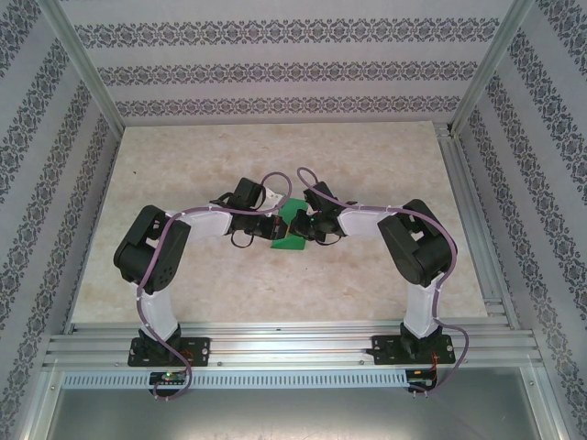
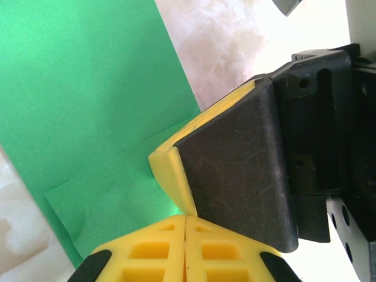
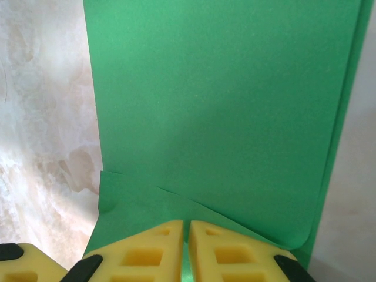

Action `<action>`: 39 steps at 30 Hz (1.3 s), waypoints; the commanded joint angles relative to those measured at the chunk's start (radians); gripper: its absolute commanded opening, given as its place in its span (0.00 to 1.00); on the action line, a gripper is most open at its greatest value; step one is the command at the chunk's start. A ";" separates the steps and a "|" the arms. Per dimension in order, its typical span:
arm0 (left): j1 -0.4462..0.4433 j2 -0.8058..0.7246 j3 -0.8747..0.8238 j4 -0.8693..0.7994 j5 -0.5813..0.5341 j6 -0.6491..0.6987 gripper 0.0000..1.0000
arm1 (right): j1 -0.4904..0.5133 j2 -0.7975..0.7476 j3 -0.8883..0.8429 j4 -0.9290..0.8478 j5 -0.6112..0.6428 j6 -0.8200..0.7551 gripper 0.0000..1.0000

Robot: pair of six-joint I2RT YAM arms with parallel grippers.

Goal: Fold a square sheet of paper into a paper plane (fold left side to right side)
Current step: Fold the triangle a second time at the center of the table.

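Pinching green paper (image 3: 223,106), right end effector (image 3: 187,229), creases (image 3: 194,202) clear wrist-side

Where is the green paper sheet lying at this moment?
In the top view, the green paper lies near the table centre, between the left end effector and the right end effector.

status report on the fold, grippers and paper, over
Left gripper shut at the green paper edge, grip unclear. Right gripper shut on it. Paper partly folded, flaps by the tips. Grippers tip to tip, crowding each other.
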 commanded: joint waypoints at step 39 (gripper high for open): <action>-0.020 -0.297 -0.454 -0.010 -0.215 -0.178 0.03 | 0.012 0.051 -0.013 -0.111 0.040 -0.033 0.14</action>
